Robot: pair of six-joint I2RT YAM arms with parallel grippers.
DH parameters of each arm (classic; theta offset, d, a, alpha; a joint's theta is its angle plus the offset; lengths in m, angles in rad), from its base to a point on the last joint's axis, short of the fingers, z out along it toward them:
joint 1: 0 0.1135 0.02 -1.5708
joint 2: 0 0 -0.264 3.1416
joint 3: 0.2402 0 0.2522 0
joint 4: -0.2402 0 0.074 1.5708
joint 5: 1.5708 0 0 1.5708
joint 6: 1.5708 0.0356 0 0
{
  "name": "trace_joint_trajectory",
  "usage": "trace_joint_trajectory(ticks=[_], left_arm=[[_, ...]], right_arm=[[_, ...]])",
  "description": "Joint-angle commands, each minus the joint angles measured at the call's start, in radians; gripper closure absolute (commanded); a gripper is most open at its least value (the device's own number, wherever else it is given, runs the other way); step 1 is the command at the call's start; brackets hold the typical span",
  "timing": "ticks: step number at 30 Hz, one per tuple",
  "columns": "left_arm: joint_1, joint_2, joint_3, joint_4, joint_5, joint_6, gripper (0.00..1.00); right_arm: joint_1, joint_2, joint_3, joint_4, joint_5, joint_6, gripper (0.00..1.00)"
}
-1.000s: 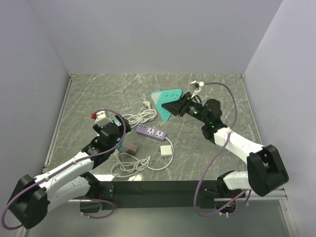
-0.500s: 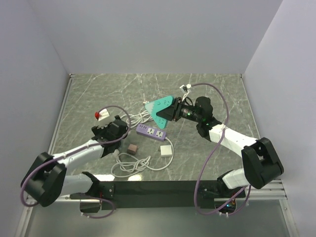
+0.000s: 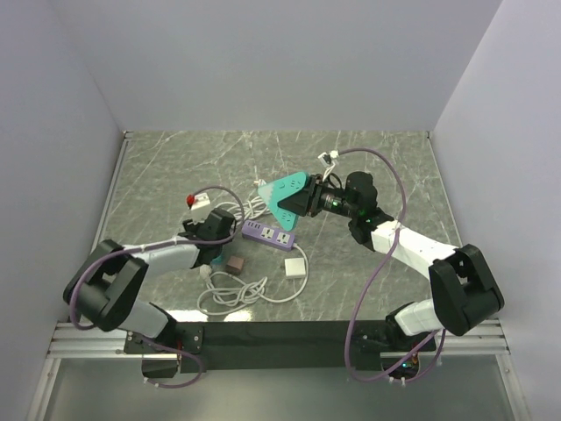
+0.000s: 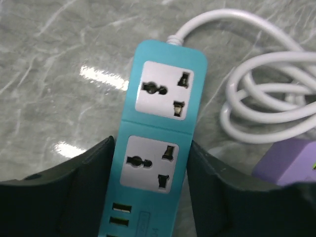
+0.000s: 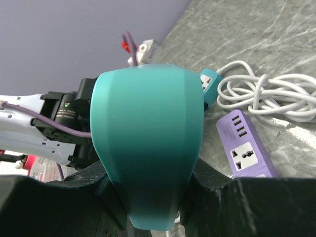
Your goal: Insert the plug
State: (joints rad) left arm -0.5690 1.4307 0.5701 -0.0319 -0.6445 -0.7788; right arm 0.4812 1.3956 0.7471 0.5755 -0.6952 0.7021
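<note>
- Stretching low toward 2 o'clock, the left gripper [image 4: 153, 148] straddles a blue power strip [image 4: 160, 98]; cannot tell if it is clamped.
- Right gripper [image 5: 150, 175], arm reaching to 10 o'clock, is clamped on a teal socket block [image 5: 148, 128], held off the table [image 3: 175, 158].
- Plug [image 3: 296, 267] lies mid-table, at 5 o'clock of the purple strip [image 3: 270, 235].
- Grey-green marble top, pale walls [image 3: 263, 61].

No word, brand, number or sign legible anywhere. Only a faint embossed rectangle with tiny marks on the blue power strip [image 4: 156, 126], at 6 o'clock in the left wrist view and at 3 o'clock of the 2 USB slots, too blurred to read. Likewise nothing readable on the purple power strip [image 5: 245, 149] or the teal casing [image 5: 148, 143].
</note>
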Motion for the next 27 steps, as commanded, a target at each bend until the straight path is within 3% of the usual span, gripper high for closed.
trace_joint_trajectory(ticks=[1,5,6,7,10,12,17,21,25,26,27], left_arm=[[-0.006,0.054,0.020,0.095,0.097,0.032,0.40],[-0.040,0.080,0.030,0.138,0.106,0.052,0.71],[-0.048,0.088,0.030,0.173,0.121,0.065,0.93],[-0.054,0.094,0.031,0.188,0.146,0.076,0.99],[-0.089,0.114,0.037,0.286,0.170,0.148,1.00],[-0.094,0.116,0.016,0.354,0.262,0.200,1.00],[-0.101,0.042,-0.071,0.527,0.367,0.236,1.00],[-0.104,-0.036,-0.113,0.578,0.455,0.323,1.00],[-0.112,-0.027,-0.128,0.569,0.445,0.346,0.99],[-0.115,-0.024,-0.127,0.563,0.434,0.348,0.98],[-0.126,-0.020,-0.125,0.553,0.419,0.351,0.89]], right_arm=[[0.010,-0.017,0.043,0.029,-0.017,-0.023,1.00],[0.011,-0.009,0.046,0.017,-0.024,-0.027,1.00],[0.011,-0.003,0.047,0.009,-0.032,-0.027,1.00],[0.011,0.000,0.051,0.009,-0.036,-0.026,1.00],[0.014,0.020,0.048,0.007,-0.047,-0.016,1.00],[0.014,0.042,0.046,0.015,-0.053,-0.009,1.00],[0.016,0.063,0.026,0.030,-0.079,0.016,1.00],[0.016,0.092,0.028,0.029,-0.076,0.028,1.00],[0.013,0.169,0.032,0.102,-0.105,0.108,1.00],[0.014,0.183,0.037,0.106,-0.104,0.118,1.00],[0.014,0.207,0.038,0.124,-0.110,0.123,1.00]])
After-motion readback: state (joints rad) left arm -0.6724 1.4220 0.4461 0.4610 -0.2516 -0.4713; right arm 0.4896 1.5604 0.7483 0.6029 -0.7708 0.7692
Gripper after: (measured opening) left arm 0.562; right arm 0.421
